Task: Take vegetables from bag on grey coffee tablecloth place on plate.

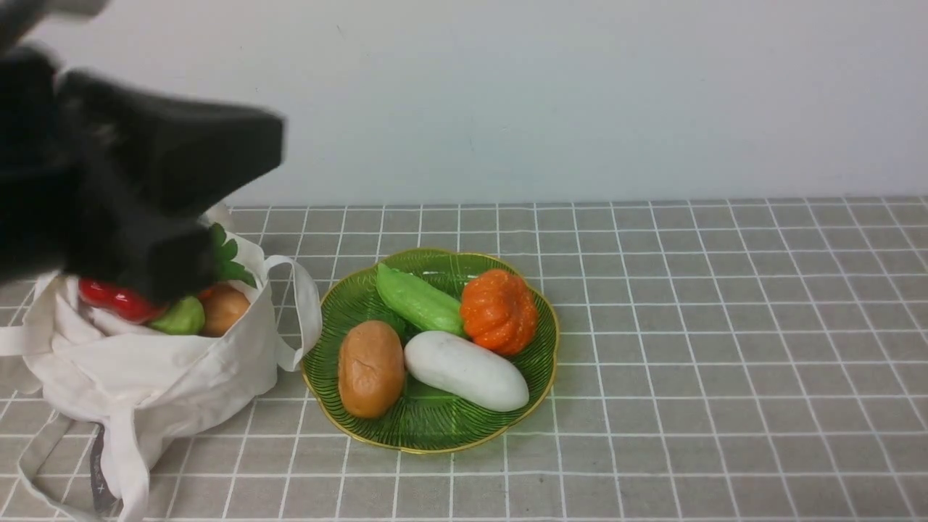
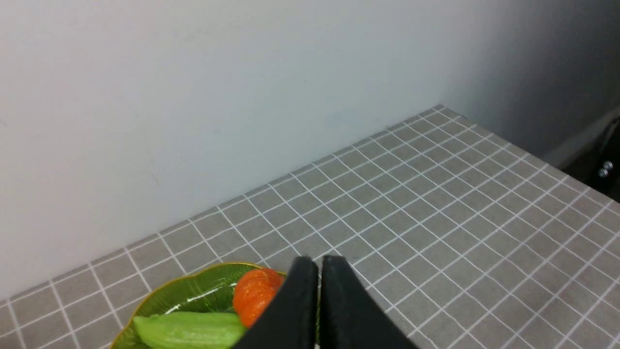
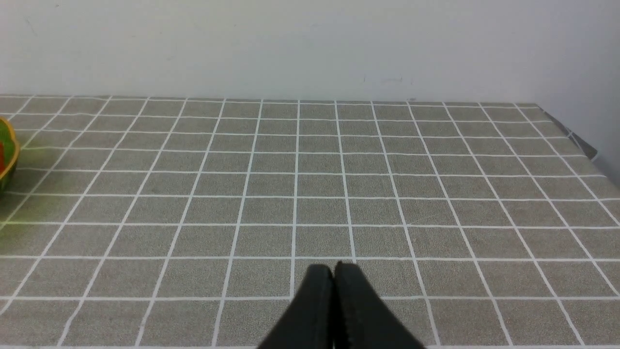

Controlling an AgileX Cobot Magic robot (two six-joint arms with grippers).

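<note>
Front view puts the plate [image 1: 435,420] at the centre of my frame, flat on the tablecloth [image 1: 725,326]. Four pieces lie in it: a green gourd [image 1: 419,299] and an orange pumpkin [image 1: 499,310] toward the back, and a brown potato [image 1: 370,368] and a long white radish [image 1: 465,370] toward the front. The radish touches the pumpkin and the gourd.

The bag [image 1: 159,377] slumps at the lower left, just beside the plate, with one loop handle [image 1: 308,304] reaching the plate's rim. In its open mouth I see a red pepper [image 1: 116,299], a small green piece [image 1: 181,317], a tan piece [image 1: 225,308] and some green leaves [image 1: 228,257].

My left arm [image 1: 130,181] is a blurred black mass in the upper left, above the bag mouth and hiding part of the pepper.

In the left wrist view the left gripper [image 2: 319,264] has its fingers pressed together with nothing between them. The pumpkin and gourd sit at the lower left of that frame.

In the right wrist view the right gripper [image 3: 333,271] is likewise closed and empty, low over bare cloth, with only a sliver of the plate's rim at the left edge. The right arm is out of sight in the front view.
</note>
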